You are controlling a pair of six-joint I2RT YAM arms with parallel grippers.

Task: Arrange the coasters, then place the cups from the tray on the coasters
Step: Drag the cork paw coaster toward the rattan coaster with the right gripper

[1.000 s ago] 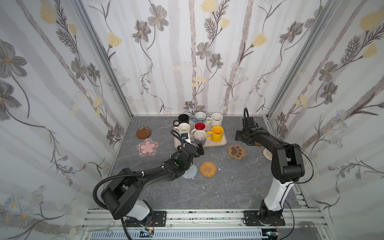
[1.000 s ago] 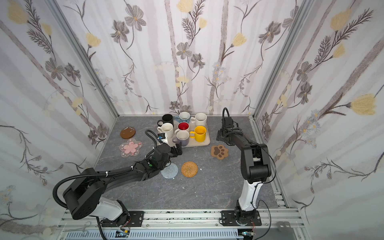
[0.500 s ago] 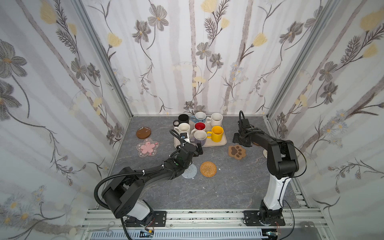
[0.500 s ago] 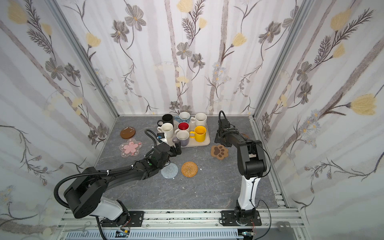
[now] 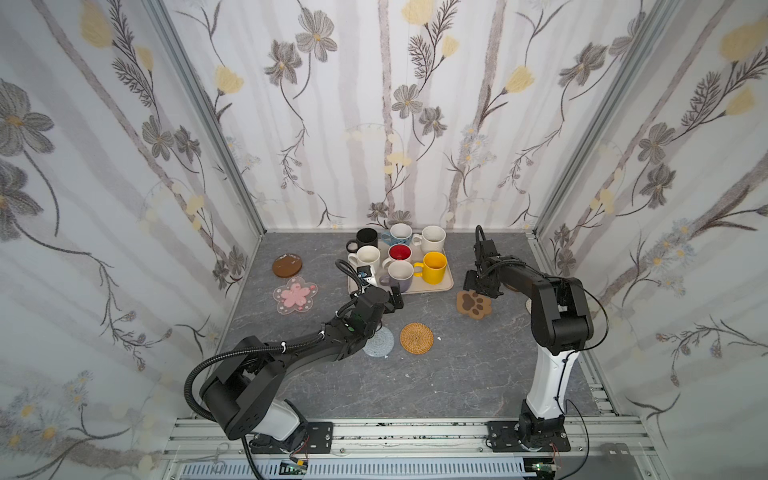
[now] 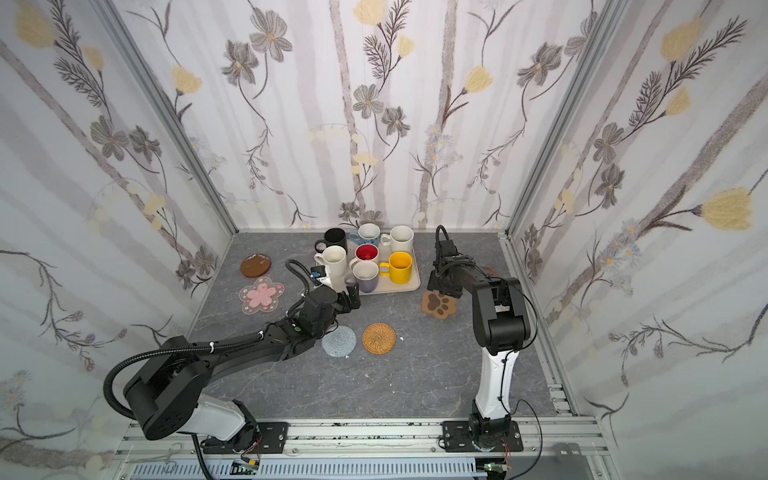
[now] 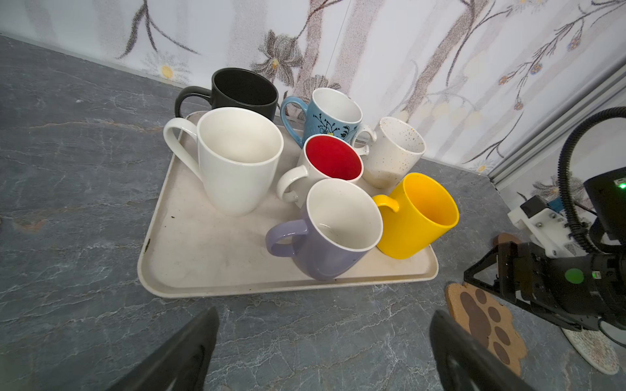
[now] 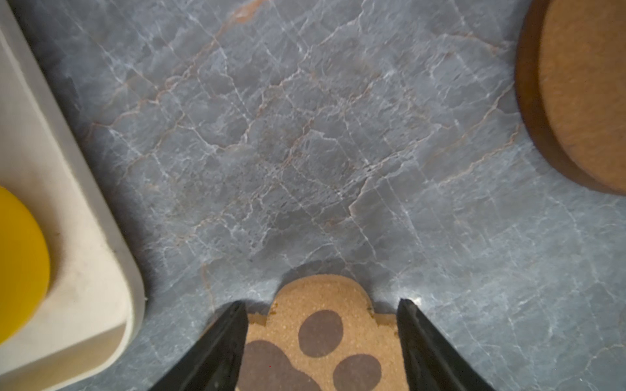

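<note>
Seven cups stand on the cream tray (image 5: 428, 287) at the back: black (image 5: 367, 237), blue patterned (image 5: 400, 232), speckled cream (image 5: 433, 237), white (image 5: 368, 255), red-inside (image 5: 400, 252), lavender (image 5: 401, 274) and yellow (image 5: 434, 266). My left gripper (image 5: 395, 299) hovers open and empty just in front of the tray (image 7: 203, 250), facing the lavender cup (image 7: 325, 237). To the right of the tray, my right gripper (image 8: 320, 304) is low over the paw coaster (image 8: 315, 338), its fingers part open astride the coaster's edge. In a top view the paw coaster (image 5: 473, 304) lies at table level.
A brown wooden disc (image 5: 287, 264) and a pink blossom coaster (image 5: 295, 296) lie at the left. A grey-blue crochet round (image 5: 380, 343), partly under my left arm, lies beside a rattan round (image 5: 416, 338) in the middle. A second brown disc (image 8: 582, 94) and a white woven round (image 7: 592, 348) lie by the right arm.
My right gripper has come down over the paw coaster and narrowed its jaws a little. The left gripper has stayed almost still.
</note>
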